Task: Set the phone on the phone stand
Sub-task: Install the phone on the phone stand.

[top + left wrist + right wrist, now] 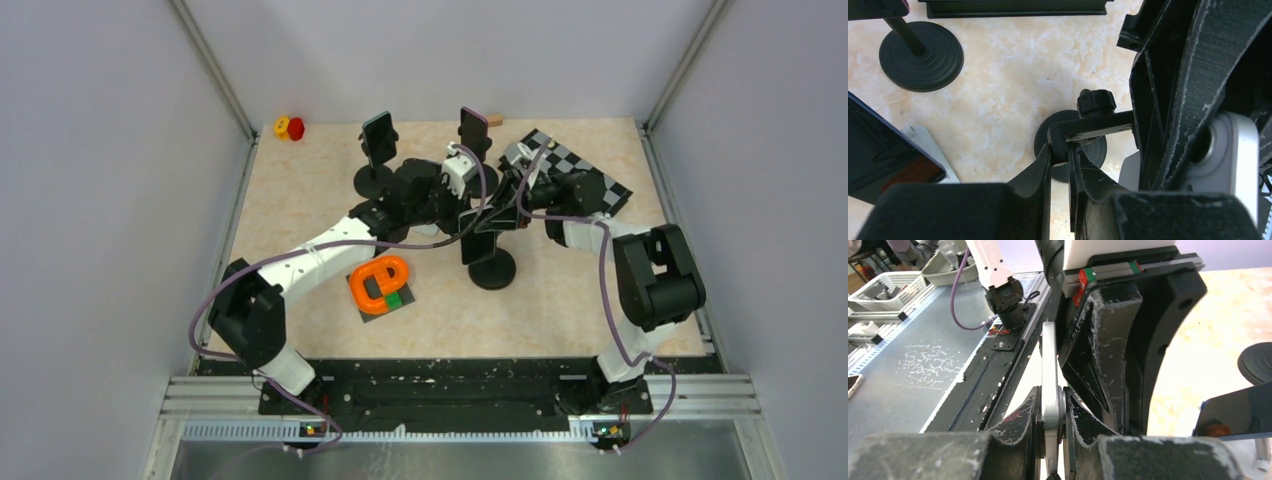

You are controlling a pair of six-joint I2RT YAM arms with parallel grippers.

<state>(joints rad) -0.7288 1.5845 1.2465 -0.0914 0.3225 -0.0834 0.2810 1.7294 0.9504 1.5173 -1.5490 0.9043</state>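
Seen from overhead, two robot arms meet above the middle of a beige worktop (300,200). The right tool (1050,395) is clenched on the flat faces of a silver phone (1049,365). Its wrist camera shows the phone edge-on, with the long axis running from twelve to six o'clock. The left tool (1060,150) grasps the black bracket (1093,127) of the phone stand (492,272). In the left wrist view the phone sits just at three o'clock of that bracket. The right arm therefore probably has to ease it toward nine o'clock into the stand.
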